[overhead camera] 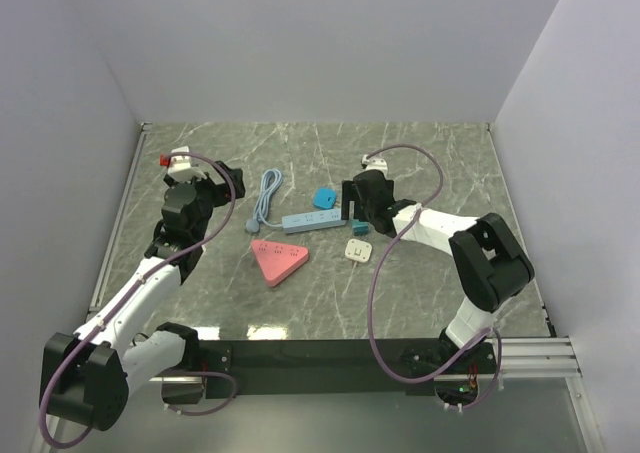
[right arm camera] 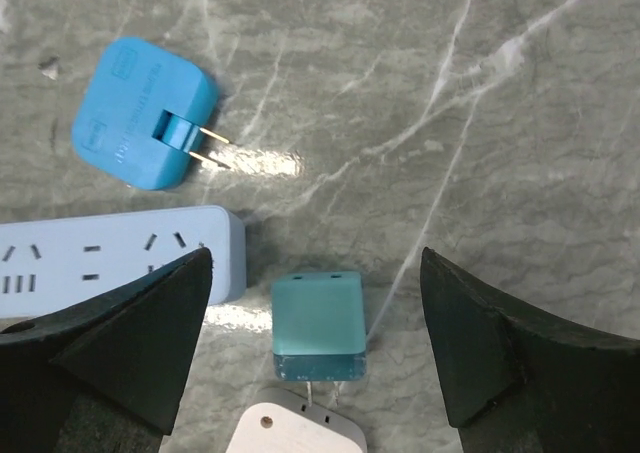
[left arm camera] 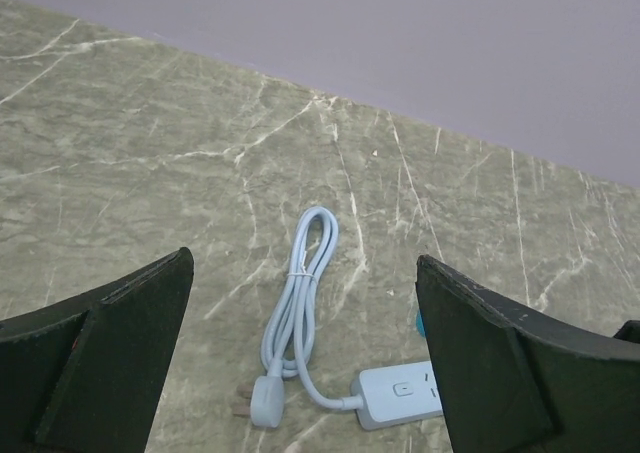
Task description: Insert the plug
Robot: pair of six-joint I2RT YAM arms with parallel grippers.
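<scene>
Teal boxy plastic plug, on the marbled table beside the end of the pale blue power strip, looks light, rigid and slick, so pinch its flat sides with the open right end effector straddling it.

A grey-green, white-veined marbled tabletop is lying inside an enclosure. Plain pale walls are rising at the back, left and right. Diffuse light is glinting off the surface beside a black bar edging its near side.
</scene>
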